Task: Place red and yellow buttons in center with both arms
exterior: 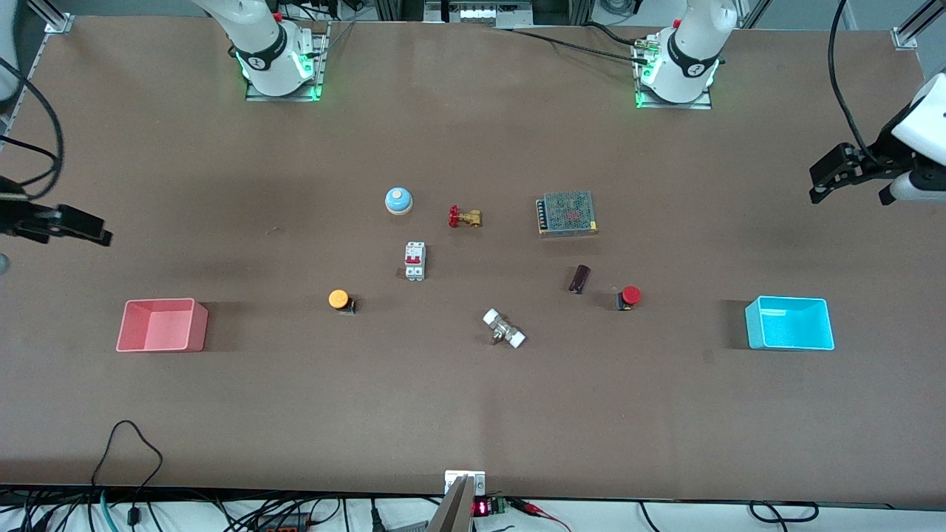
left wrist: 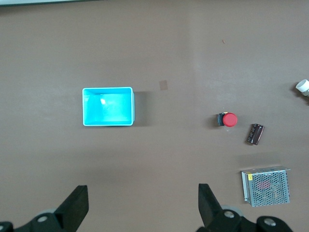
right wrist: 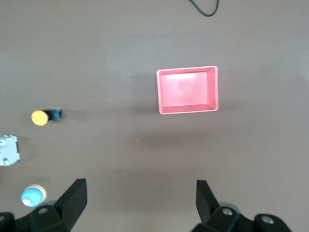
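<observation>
Round glossy mushroom-capped buttons (exterior: pixel 338 299), apart

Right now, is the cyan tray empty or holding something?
Empty. The cyan tray shows only its bare floor in the left wrist view; the red button lies outside it.

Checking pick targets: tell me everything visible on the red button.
The red button has a round, glossy red mushroom cap on a short black body. It stands upright on the bare brown table, touching nothing. The dark cylinder lies beside it, the cyan tray farther toward the left arm's end. No tool is near it.
</observation>
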Controlling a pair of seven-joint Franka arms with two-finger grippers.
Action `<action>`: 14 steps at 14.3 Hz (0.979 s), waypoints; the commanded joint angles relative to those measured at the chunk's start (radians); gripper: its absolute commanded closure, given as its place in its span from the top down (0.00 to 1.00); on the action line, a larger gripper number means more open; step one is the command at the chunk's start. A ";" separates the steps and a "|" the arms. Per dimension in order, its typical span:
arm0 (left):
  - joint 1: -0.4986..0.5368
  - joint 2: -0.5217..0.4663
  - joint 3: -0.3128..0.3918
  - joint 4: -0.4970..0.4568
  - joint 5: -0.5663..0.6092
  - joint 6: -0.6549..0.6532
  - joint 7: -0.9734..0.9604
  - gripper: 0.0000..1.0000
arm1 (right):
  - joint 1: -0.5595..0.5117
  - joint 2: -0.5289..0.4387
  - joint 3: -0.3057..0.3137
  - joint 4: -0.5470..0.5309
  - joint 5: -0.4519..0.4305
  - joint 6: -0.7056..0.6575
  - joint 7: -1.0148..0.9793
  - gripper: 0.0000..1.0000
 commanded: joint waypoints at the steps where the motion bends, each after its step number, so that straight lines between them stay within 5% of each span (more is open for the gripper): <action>1: 0.006 -0.020 -0.011 -0.014 0.008 -0.013 0.018 1.00 | -0.046 -0.066 0.085 -0.071 -0.038 -0.011 0.005 1.00; 14: 0.001 0.102 -0.013 0.147 0.003 -0.054 0.001 1.00 | -0.035 -0.138 0.087 -0.145 -0.041 -0.031 0.051 1.00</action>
